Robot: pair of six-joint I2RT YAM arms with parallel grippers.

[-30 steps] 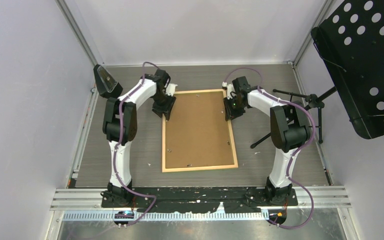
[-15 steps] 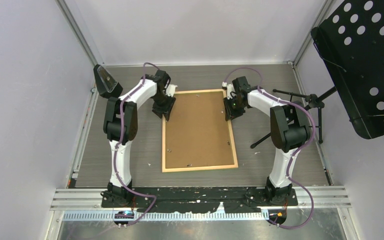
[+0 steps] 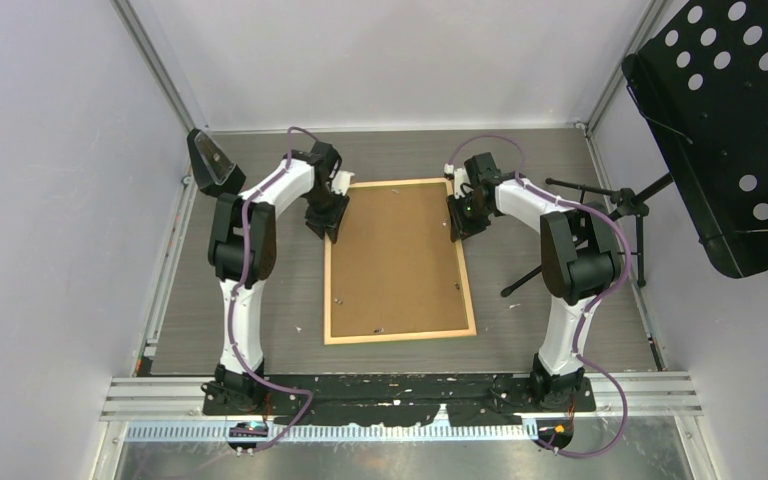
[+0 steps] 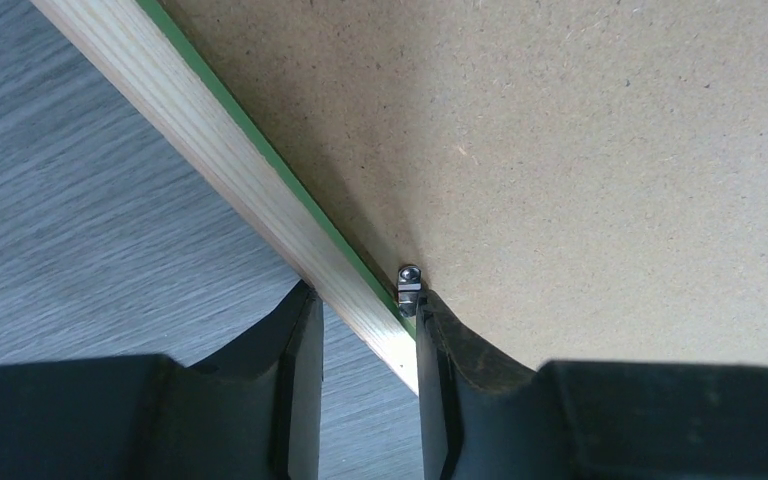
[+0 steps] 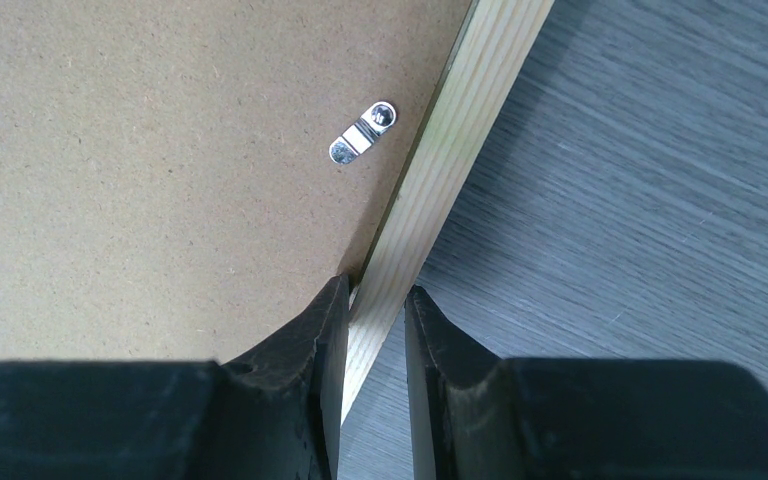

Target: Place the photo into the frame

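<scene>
Pale natural wood, thin rails: the frame (image 3: 400, 337), flat and back-up at the middle of the table (image 3: 290, 300), long axis running near to far, a green line of the front face showing at the inner lip. Brown hardboard backing sheet (image 3: 396, 260) seated inside the rails, covering the whole opening. The photo: not seen in any view; under the hardboard or elsewhere, cannot tell.

Left gripper (image 4: 360, 300): astride the left long rail toward its far end, jaws closed on it. Inner finger against a small metal turn clip (image 4: 409, 285) at the lip, outer finger against the outer edge of the wood. Rail clamped.

Right gripper (image 5: 372, 290): astride the right long rail, opposite, pinched onto the wood from both sides. Second turn clip (image 5: 362, 133) just beyond, lying on the hardboard.

Arms equally near, one per long rail. Judged next: work on the clips, or a lift by the far end. Open table to left and near; tripod base (image 3: 628, 205) of a black music stand (image 3: 730, 130) close on the right; back wall not far beyond the far rail.
</scene>
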